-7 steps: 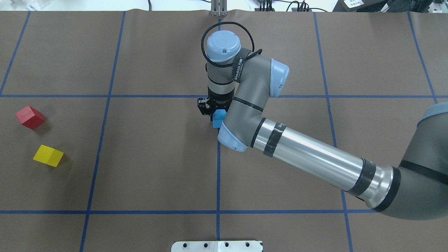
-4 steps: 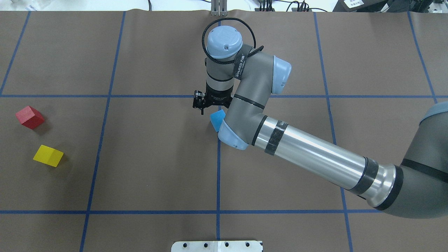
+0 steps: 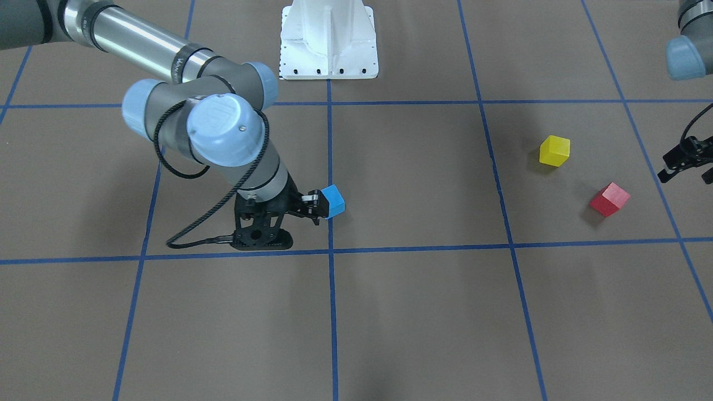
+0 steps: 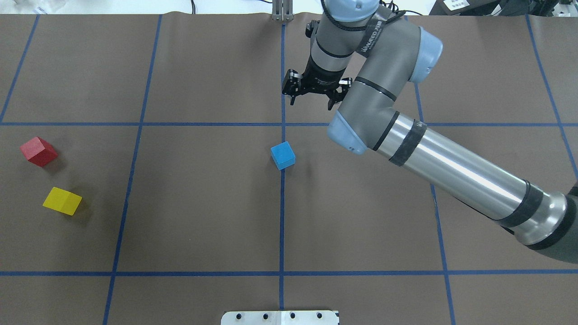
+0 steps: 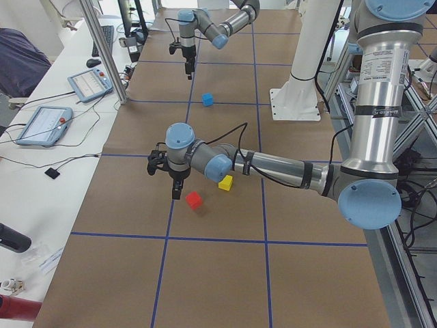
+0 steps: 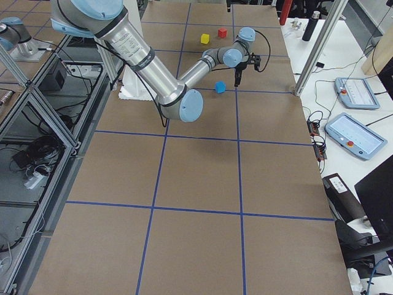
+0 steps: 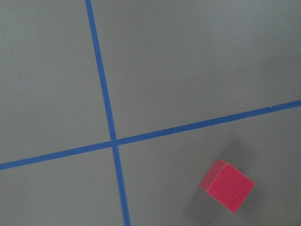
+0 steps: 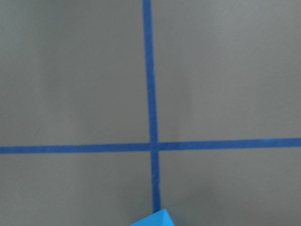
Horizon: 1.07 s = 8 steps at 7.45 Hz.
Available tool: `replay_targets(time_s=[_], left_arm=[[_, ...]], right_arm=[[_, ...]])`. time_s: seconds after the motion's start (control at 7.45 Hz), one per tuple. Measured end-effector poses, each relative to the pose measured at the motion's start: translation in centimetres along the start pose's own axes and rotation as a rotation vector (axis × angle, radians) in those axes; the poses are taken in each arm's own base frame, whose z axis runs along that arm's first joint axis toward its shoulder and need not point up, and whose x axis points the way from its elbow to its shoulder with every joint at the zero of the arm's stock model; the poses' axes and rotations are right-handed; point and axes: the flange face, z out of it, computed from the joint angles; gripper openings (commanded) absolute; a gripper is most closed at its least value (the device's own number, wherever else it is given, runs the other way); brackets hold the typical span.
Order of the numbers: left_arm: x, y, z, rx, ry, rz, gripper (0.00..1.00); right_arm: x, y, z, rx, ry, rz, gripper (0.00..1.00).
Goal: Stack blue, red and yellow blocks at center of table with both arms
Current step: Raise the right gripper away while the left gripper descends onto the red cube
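right jaws lifted off blue block [image 4: 283, 155], spread; left jaws spread near red block [image 3: 609, 199].

A: Where's the blue one?

B: Blue block [image 4: 283, 155] sits flat at ctr of the table [image 4: 203, 216], on the tape line [image 4: 282, 216], just my side of the crossing, turned a bit vs the grid. It's on its own.

A: Red & yellow?

B: Both far out on my left, near each other but not touching. Red block [image 4: 39, 151] is farther from me, yellow block [image 4: 62, 201] nearer. Each is flat and skewed to the lines.
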Motion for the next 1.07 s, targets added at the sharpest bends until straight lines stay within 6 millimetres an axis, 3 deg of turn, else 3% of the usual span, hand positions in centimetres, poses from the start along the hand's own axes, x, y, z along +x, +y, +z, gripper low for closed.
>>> replay_targets(time_s=[0.27,0.54,0.81,1.07], left_arm=[[1.5,1.1,2.1,0.003,-0.016,-0.168,0.99],[1.6,2.8,4.6,0.033,-0.066,-0.307,0.99],[2.9,4.4,7.1,0.064,-0.103,-0.394,0.99],[4.3,5.9,9.5,0.069,-0.136,-0.428,0.99]], right_arm=[[5.2,-1.7,-1.2,0.017,0.014,-0.039,0.99],[9.0,-3.1,-1.7,0.028,0.035,-0.079,0.99],[11.1,-3.9,-2.0,0.035,0.047,-0.104,0.99],[11.7,-4.2,-2.2,0.038,0.046,-0.106,0.99]])
